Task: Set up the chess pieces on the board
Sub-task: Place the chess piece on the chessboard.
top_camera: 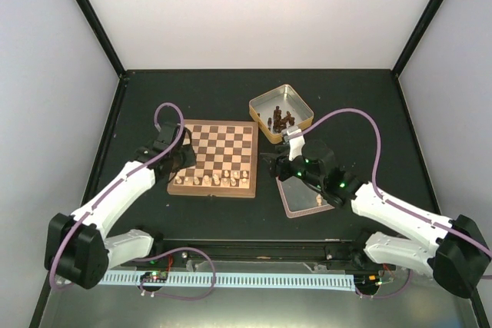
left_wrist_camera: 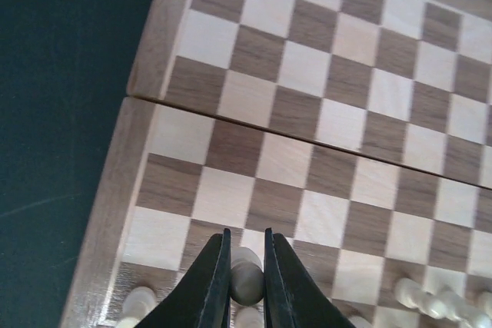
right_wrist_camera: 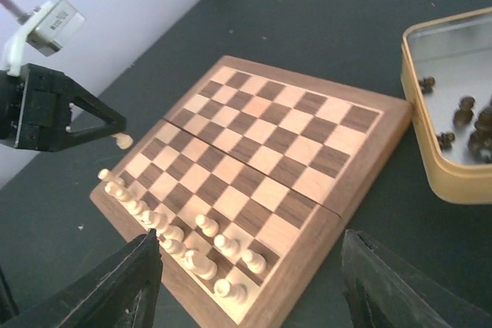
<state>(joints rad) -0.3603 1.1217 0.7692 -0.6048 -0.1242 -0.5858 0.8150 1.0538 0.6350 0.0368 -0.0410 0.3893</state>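
Pale piece point(left_wrist_camera: 247, 286): one small cream chess figure, clamped between the closed fingers of the left gripper point(left_wrist_camera: 246, 243), with nothing between piece and gripper; it hangs well above the near-left corner of the board point(top_camera: 219, 144), over the second row from the near edge; its rounded end shows between the fingertips in the left wrist view, and its long axis seems to run along the fingers, though its tilt cannot be told for sure; the coming move is judged to be a straight lowering onto the free square beneath, so the squares under the fingertips matter most; left arm by far the nearer. Row of pale pieces point(top_camera: 201, 180): standing along the near edge of the board, a few more in the second row towards the right; the far half of the board is bare. Right gripper point(right_wrist_camera: 248, 247): fingers spread wide, holding nothing, just off the board's right edge. Flat tin point(top_camera: 296, 205): under the right arm, with one pale piece point(top_camera: 319, 200) lying in it. Deep tin point(top_camera: 261, 104): beyond the board's far-right corner, holding dark pieces point(top_camera: 281, 120). Table point(top_camera: 192, 97): dark, bearing all of these.
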